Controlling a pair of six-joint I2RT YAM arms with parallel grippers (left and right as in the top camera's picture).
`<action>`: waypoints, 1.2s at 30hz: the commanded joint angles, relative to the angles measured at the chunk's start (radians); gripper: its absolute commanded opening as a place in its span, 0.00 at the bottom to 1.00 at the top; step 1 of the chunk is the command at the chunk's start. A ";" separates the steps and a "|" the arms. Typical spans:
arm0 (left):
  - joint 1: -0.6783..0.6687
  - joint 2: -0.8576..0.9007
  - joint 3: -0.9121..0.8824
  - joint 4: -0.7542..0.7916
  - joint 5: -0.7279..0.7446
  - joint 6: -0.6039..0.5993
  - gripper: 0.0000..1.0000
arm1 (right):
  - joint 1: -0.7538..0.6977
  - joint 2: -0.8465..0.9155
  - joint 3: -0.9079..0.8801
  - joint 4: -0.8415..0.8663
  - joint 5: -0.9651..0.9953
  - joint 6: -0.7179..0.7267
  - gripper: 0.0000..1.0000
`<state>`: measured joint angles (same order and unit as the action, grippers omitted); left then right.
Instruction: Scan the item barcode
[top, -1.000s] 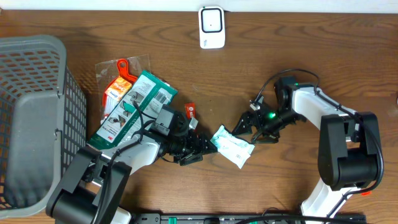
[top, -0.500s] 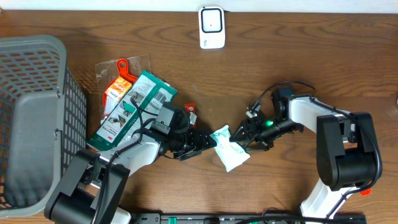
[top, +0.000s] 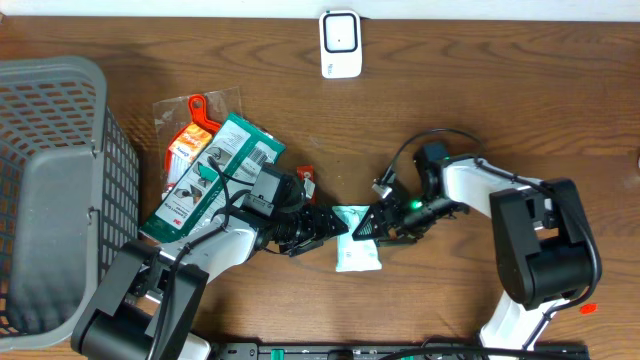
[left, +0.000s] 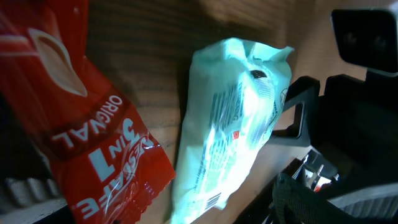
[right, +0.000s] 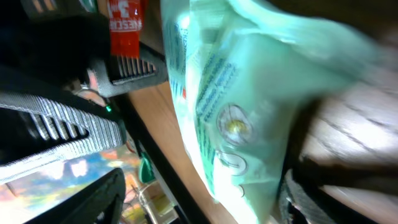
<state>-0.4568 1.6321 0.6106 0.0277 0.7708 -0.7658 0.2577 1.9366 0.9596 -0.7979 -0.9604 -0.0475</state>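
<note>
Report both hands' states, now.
Left hand: holding the pale green packet.
Right hand: jaws around the same packet; whether it grips cannot be told.

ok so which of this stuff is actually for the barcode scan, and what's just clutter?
In the job: pale green packet, left hand, right hand, white scanner unit.
Lying about: grey basket, green carded pack, orange-handled tool pack, red 3-in-1 sachet.

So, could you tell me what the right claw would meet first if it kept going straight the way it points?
The pale green packet, which lies right at the right claw's tips; they may be touching. Just beyond it is the left claw.
</note>
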 joint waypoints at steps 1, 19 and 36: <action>0.001 0.029 -0.018 -0.016 -0.155 0.002 0.75 | 0.039 0.012 -0.006 0.025 0.065 -0.036 0.70; 0.001 0.029 -0.018 -0.024 -0.156 0.002 0.76 | 0.062 0.012 -0.007 0.110 0.074 -0.036 0.01; 0.001 0.029 -0.018 -0.024 -0.179 0.002 0.76 | -0.029 0.012 0.017 0.154 0.076 -0.029 0.01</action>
<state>-0.4603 1.6283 0.6151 0.0265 0.7475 -0.7662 0.2653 1.9366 0.9585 -0.6476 -0.8928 -0.0696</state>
